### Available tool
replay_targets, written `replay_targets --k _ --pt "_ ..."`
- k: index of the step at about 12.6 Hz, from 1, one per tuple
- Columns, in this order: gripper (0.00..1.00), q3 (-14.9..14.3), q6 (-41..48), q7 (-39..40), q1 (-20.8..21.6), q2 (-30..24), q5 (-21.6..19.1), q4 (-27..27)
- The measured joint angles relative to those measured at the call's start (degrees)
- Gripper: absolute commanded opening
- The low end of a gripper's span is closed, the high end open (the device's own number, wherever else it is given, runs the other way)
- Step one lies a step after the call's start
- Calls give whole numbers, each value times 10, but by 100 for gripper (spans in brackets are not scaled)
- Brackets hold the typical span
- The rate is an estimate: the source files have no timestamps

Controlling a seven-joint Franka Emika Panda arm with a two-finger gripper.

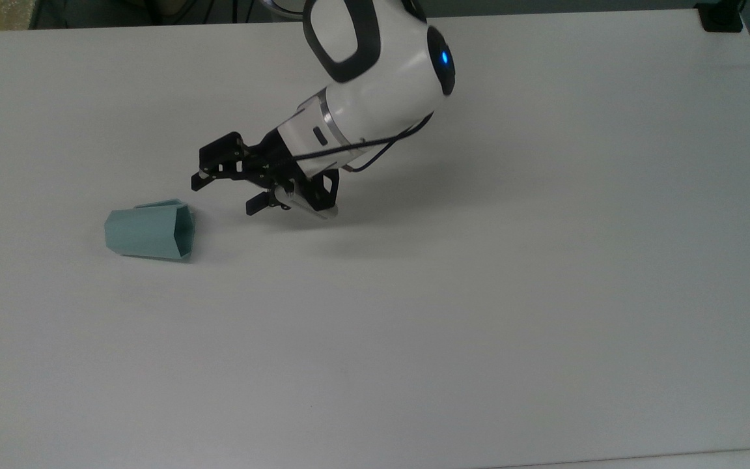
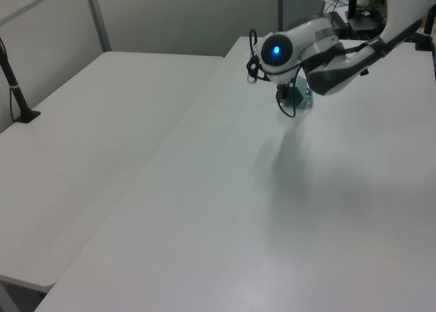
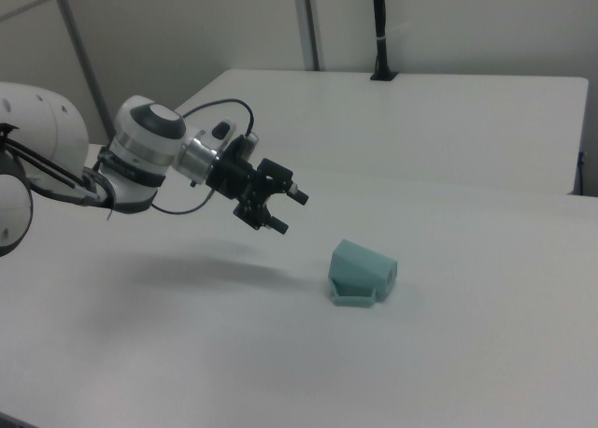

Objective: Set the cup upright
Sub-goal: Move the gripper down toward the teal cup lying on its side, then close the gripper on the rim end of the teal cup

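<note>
The pale teal cup (image 1: 148,231) lies on its side on the white table (image 1: 479,293), with its polygonal rim turned toward the top view's right and its handle on the far side. In the right view the cup (image 3: 363,270) rests with its handle down at the front. My gripper (image 1: 222,193) hangs tilted above the table, a short way to the top view's right of the cup's mouth, fingers open and empty. The right view shows my gripper (image 3: 289,211) up and left of the cup, apart from it. In the left view my arm hides part of the cup (image 2: 302,97).
A second white table (image 2: 95,142) stands beside this one on the left view's left. A black clamp (image 1: 720,16) sits at the table's far right corner in the top view. Black posts and cables rise behind the tables.
</note>
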State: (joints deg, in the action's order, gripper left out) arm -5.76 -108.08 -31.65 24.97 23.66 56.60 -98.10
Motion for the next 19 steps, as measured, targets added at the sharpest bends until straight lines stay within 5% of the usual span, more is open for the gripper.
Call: replay_targets --k 11,18,19 --pt "96 -7 15 -106 -32 84 141 1" --pt "53 -7 15 -109 -46 104 162 1" --pt "40 -7 15 -109 -48 105 167 1"
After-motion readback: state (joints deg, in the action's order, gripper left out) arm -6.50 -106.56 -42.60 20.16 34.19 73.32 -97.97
